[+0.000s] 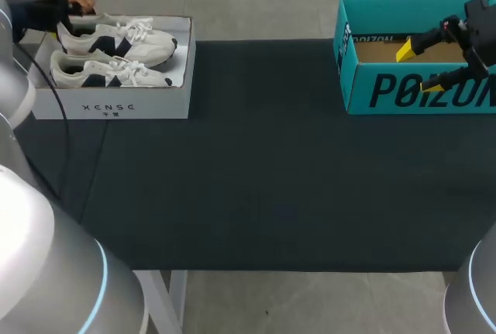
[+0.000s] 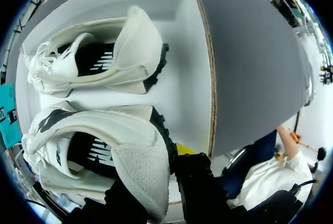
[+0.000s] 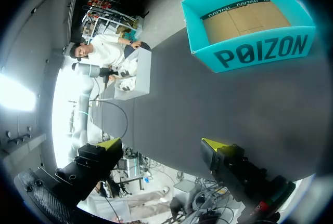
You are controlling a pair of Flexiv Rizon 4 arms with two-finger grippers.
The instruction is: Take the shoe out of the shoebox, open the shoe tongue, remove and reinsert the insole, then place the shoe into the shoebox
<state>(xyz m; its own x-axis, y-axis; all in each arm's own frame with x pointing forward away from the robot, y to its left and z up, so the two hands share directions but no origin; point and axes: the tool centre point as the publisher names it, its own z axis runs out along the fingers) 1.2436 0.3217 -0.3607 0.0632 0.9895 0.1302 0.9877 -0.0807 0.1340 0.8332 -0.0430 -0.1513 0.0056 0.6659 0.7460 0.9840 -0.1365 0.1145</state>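
Left gripper [image 1: 58, 15] lowered at heel of white-and-black sneaker [image 2: 104, 146] inside white cardboard shoebox [image 2: 190, 63], grip state cannot be told, right gripper [image 1: 418, 68] poised over teal cardboard box [image 1: 364, 98], fingers spread apart.

Robotics lab: grey robot arms [image 1: 46, 272] beside a dark-covered test table [image 1: 263, 179].

The surface [image 1: 256, 187] is matt dark cloth; the white shoebox [image 1: 159, 101] and teal box [image 1: 358, 86] are smooth cardboard; the shoes [image 2: 136, 168] look like napped fabric.
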